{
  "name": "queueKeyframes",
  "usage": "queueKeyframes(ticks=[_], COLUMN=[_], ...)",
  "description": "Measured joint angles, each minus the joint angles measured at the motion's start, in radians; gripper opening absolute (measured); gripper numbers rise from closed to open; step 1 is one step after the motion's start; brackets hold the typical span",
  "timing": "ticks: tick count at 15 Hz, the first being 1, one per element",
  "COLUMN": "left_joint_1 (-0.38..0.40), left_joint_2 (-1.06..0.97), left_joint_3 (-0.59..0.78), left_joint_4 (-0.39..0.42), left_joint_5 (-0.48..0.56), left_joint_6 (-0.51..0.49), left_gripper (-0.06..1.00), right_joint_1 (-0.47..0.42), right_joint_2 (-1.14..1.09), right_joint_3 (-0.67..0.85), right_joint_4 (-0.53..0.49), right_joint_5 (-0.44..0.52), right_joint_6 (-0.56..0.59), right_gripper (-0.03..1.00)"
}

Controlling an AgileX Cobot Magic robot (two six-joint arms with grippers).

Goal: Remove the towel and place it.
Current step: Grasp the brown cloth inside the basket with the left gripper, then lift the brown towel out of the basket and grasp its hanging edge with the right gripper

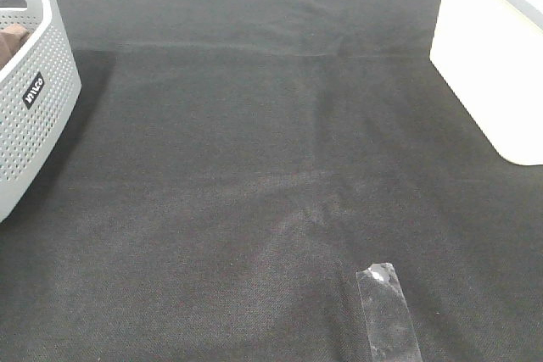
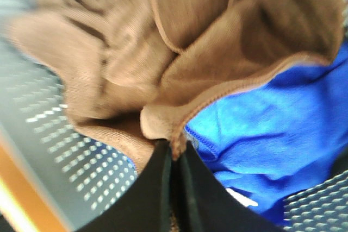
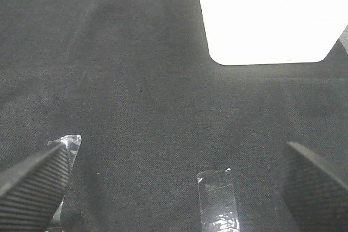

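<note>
Tablecloth [image 1: 254, 167] black; towel [image 2: 125, 63] in grey basket [image 1: 34, 125], left edge

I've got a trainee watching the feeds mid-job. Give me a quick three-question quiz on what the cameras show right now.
1. True or false: the left gripper is shut on the stitched edge of the brown towel.
2. What lies next to the towel inside the basket? A) a blue cloth B) a white plate C) a green bottle
3. Fill in: the right gripper hovers over the black table cloth with its jaws ____.

Key: 1 true; 2 A; 3 open.
</note>
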Motion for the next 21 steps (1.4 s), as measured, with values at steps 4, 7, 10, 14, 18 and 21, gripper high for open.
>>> queueKeyframes(ticks=[4,7,10,14,18,21], left_joint_1=[-0.002,-0.004,-0.073,-0.209,-0.347,-0.455], left_joint_2=[-0.148,-0.245,-0.326,-0.417,-0.433,-0.434], left_joint_3=[0.000,0.000,-0.001,-0.008,-0.103,-0.137], left_joint_4=[-0.161,-0.289,-0.319,-0.320,-0.318,-0.318], left_joint_5=[0.002,0.003,0.003,0.007,0.008,0.008], left_joint_6=[-0.006,-0.006,-0.005,-0.007,-0.073,-0.086], left_gripper=[0.00,0.00,0.00,0.00,0.00,0.00], right_joint_1=[0.000,0.000,0.000,0.000,0.000,0.000], right_joint_2=[0.000,0.000,0.000,0.000,0.096,0.303], right_joint_3=[0.000,0.000,0.000,0.000,-0.022,-0.022], right_joint_4=[0.000,0.000,0.000,0.000,0.183,0.540], right_joint_5=[0.000,0.000,0.000,-0.003,-0.190,-0.292], right_joint_6=[0.000,0.000,0.000,0.000,-0.134,-0.509], right_gripper=[0.96,0.96,0.96,0.96,0.96,0.96])
